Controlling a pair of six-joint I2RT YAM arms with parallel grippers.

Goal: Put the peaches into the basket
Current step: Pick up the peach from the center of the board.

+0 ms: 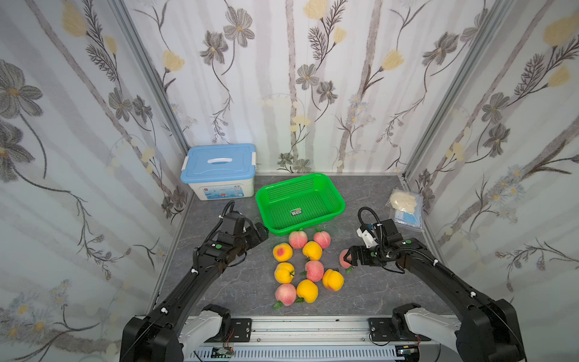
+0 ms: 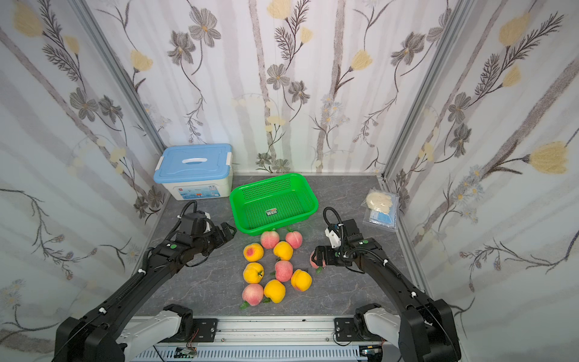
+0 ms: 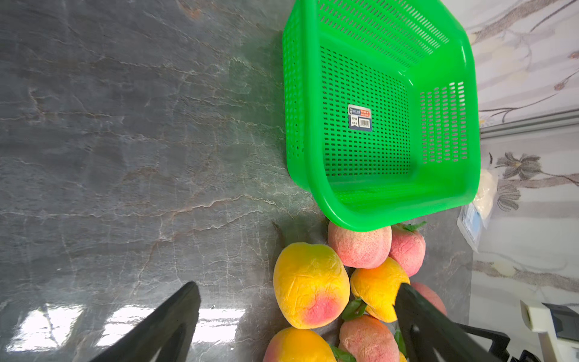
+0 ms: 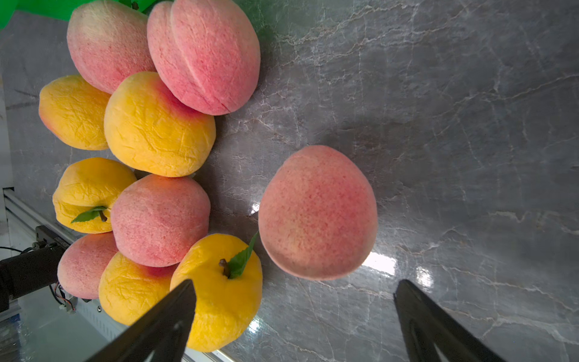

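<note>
Reaching, top views: right claw [image 1: 348, 259], jaws apart, just short of lone pink peach [image 1: 342, 257] on the surface [image 1: 235, 282], apart from nine-peach cluster [image 1: 310, 266] just beside empty green basket [image 1: 275, 232]; left claw [image 2: 230, 233] apart, holding nothing.
Left wrist: basket sticker [image 3: 359, 117] shows barcode; print too small to read.
Right wrist: lone pink peach [image 4: 316, 213] ahead of the spread claw; likely light, slightly soft, rolls; grip across widest middle.
</note>
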